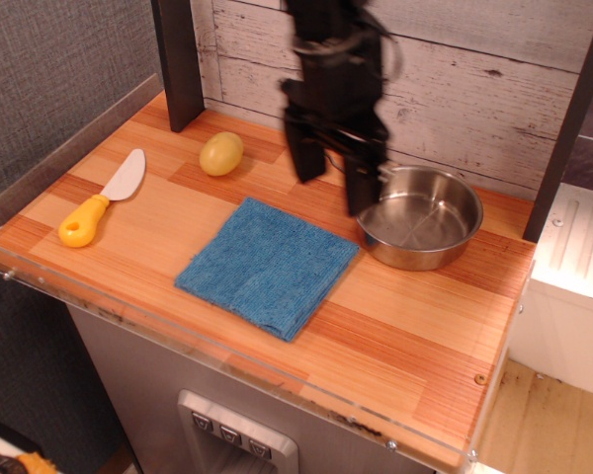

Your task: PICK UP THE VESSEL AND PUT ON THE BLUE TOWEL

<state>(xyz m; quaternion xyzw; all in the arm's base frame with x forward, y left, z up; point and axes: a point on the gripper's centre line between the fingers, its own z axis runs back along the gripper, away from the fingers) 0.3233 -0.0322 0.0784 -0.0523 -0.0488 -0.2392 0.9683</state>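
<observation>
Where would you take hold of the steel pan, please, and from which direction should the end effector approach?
Probably the rim on the pan's left side, coming straight down from above. The pan sits upright and open, so one finger can drop inside and one outside its thin low wall. The end effector is open and nearly over that edge. The wire handle is hidden behind it.

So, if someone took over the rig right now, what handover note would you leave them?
Gripper: open, empty, hanging above the left rim of the vessel, where its handle is.
Vessel: on the wooden table, right of the blue towel, apparently not touching it.
Towel: flat at the middle, nothing on it.
Done: approach only.
Left: grasp the vessel, lift it, set it on the towel.
</observation>
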